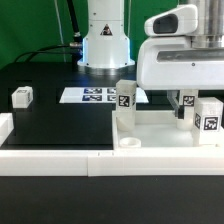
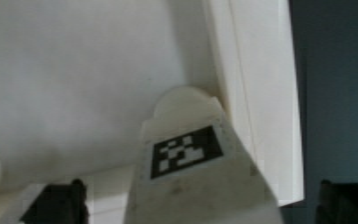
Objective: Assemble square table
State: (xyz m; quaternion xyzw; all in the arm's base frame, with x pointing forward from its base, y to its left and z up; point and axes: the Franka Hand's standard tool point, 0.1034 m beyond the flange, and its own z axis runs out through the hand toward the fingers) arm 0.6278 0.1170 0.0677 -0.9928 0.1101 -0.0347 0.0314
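Smooth white plastic slab [image 1: 155,130], matt black tabletop [image 1: 60,122].

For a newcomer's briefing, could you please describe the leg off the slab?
On the black table, look to the exterior view's left, beside the border wall. A small white tagged leg sits there alone, whereas the other legs stand on the slab.

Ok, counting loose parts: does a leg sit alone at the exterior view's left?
Yes, one tagged white leg sits alone on the black table, well apart from the square tabletop slab.
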